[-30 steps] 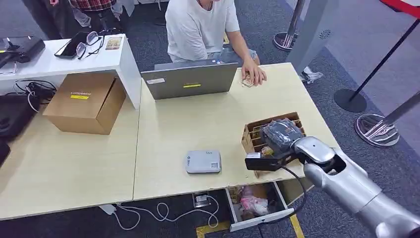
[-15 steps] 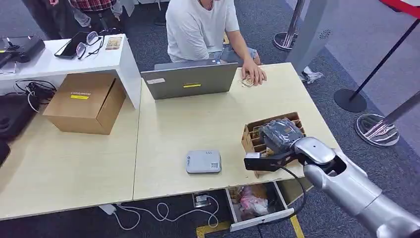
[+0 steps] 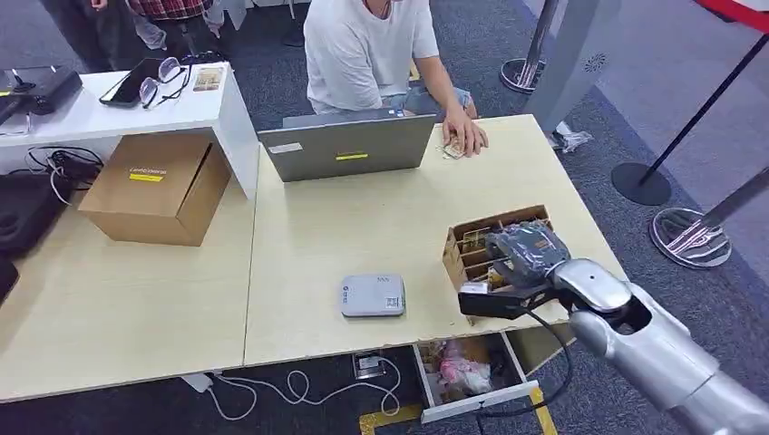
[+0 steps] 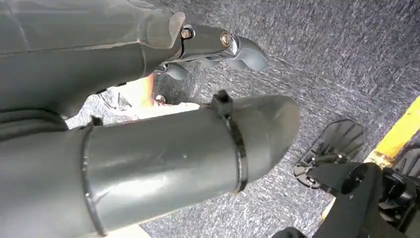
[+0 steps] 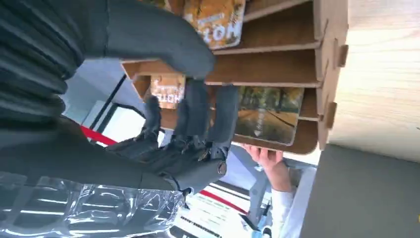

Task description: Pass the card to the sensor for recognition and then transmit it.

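Note:
A brown cardboard card rack stands on the right side of the light wooden table. My right hand is down over the rack. In the right wrist view its dark fingers reach into a slot and lie against the edge of a card with a forest picture, while the thick thumb sits over another divider, apart from them. Nothing is clamped between thumb and fingers. The grey sensor box lies flat on the table left of the rack. My left hand hangs over carpet, holding nothing.
Two more cards sit in neighbouring slots. A person sits behind a grey laptop, one hand resting on the table. A cardboard box stands at the left. An open drawer juts out under the table's front edge.
My right hand has shifted slightly to the right and towards the table's front, rising a little over the rack. The sensor, laptop and person have stayed put.

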